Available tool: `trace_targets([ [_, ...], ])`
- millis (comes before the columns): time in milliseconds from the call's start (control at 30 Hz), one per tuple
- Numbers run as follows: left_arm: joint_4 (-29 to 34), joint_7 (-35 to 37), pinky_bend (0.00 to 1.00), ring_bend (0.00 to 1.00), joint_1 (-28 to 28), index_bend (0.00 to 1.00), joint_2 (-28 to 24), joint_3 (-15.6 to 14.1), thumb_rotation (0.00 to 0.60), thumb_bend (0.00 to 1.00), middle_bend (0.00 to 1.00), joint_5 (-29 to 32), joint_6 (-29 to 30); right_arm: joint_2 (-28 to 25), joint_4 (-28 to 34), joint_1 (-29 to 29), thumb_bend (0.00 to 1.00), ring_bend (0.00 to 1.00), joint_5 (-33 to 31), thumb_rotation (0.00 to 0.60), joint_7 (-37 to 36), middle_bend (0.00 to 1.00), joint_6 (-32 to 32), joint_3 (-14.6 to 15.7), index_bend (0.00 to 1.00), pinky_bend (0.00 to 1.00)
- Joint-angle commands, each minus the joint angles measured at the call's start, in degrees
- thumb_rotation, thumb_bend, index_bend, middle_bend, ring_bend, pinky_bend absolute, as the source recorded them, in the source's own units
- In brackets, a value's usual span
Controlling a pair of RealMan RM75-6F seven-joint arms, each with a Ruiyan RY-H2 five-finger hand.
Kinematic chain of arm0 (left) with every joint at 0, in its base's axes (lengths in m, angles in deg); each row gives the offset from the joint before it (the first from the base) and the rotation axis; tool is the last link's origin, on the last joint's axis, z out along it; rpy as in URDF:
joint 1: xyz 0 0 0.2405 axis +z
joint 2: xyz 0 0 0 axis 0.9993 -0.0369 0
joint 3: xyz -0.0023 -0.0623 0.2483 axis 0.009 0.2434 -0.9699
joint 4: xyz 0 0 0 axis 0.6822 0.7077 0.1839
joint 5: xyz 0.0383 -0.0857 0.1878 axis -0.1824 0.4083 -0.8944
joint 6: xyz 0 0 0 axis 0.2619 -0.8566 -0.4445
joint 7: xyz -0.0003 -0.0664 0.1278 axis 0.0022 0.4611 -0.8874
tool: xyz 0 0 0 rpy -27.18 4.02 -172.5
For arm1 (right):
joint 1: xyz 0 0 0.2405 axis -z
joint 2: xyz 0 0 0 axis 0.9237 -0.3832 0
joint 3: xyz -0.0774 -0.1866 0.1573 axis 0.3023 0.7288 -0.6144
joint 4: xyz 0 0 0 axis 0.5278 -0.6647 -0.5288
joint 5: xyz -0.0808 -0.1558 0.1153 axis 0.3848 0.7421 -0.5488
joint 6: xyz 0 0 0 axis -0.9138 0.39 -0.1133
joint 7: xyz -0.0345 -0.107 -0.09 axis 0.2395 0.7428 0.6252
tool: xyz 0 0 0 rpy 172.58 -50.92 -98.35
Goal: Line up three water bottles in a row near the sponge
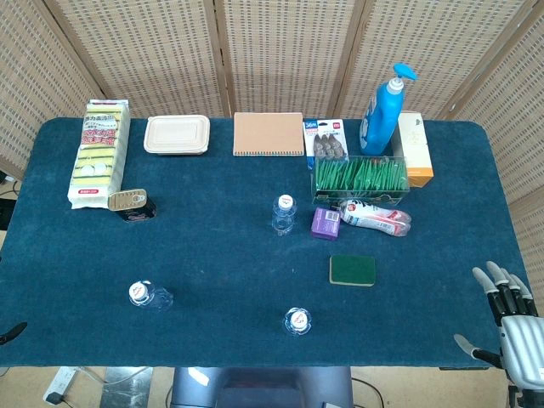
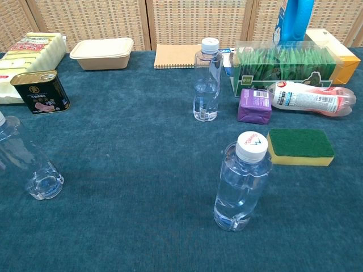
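Note:
Three clear water bottles with white caps stand upright on the blue table. One bottle is mid-table, one bottle stands near the front edge, and one bottle is at the front left. The green and yellow sponge lies flat, right of centre. My right hand hovers off the table's front right corner, fingers spread, holding nothing. A dark tip at the left edge may be my left hand; its state is unreadable.
Behind the sponge lie a purple box, a fallen red-labelled bottle and a clear box of green packets. A tin can, sponge pack, food container, notebook and blue dispenser bottle sit further back.

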Motion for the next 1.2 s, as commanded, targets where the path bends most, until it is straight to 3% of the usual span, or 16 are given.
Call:
trace_targets([
  [33, 0.0, 0.0, 0.04, 0.00, 0.0, 0.00, 0.0, 0.0, 0.600, 0.11, 0.00, -0.1, 0.0, -0.1, 0.0, -0.1, 0.00, 0.00, 0.1, 0.600, -0.1, 0.00, -0.2, 0.2, 0.06, 0.00],
  [200, 0.2, -0.3, 0.04, 0.00, -0.3, 0.00, -0.1, -0.2, 0.600, 0.11, 0.00, -0.2, -0.7, -0.9, 0.0, -0.6, 0.00, 0.00, 0.6, 0.600, -1.5, 0.00, -1.6, 1.0, 0.06, 0.00],
  [400, 0.8, 0.8, 0.04, 0.00, -0.4, 0.00, -0.8, -0.2, 0.600, 0.11, 0.00, -0.7, -0.5, -4.5, -2.2, -4.3, 0.00, 0.00, 3.2, 0.600, -11.7, 0.00, -8.0, 3.3, 0.04, 0.04],
  [500, 1.2, 2.0, 0.04, 0.00, -0.6, 0.00, -1.3, -0.4, 0.600, 0.11, 0.00, -1.7, 0.0, -4.8, -6.0, -8.0, 0.00, 0.00, 5.0, 0.600, -19.2, 0.00, -12.7, 4.2, 0.03, 0.06],
  [600, 1.6, 2.5, 0.04, 0.00, -0.5, 0.00, -1.5, -0.7, 0.600, 0.11, 0.00, -3.2, 0.9, -4.2, -10.6, -12.9, 0.00, 0.00, 8.5, 0.600, -32.6, 0.00, -16.9, 5.4, 0.03, 0.06],
  [767, 2.3, 2.2, 0.05, 0.00, -0.5, 0.00, -1.6, -1.0, 0.600, 0.11, 0.00, -3.6, 0.9, 0.5, -19.1, -18.0, 0.00, 0.00, 13.2, 0.600, -45.0, 0.00, -18.4, 6.7, 0.03, 0.07],
  [967, 2.4, 1.8, 0.04, 0.00, -0.6, 0.00, -1.6, -0.8, 0.600, 0.11, 0.00, -2.3, 0.1, 5.6, -23.7, -20.7, 0.00, 0.00, 15.7, 0.600, -47.4, 0.00, -17.1, 7.1, 0.03, 0.07],
  [1200, 2.8, 1.2, 0.04, 0.00, -1.0, 0.00, -1.6, -0.8, 0.600, 0.11, 0.00, -1.9, -0.9, 10.4, -23.5, -24.5, 0.00, 0.00, 16.6, 0.600, -44.7, 0.00, -19.9, 7.6, 0.03, 0.07],
])
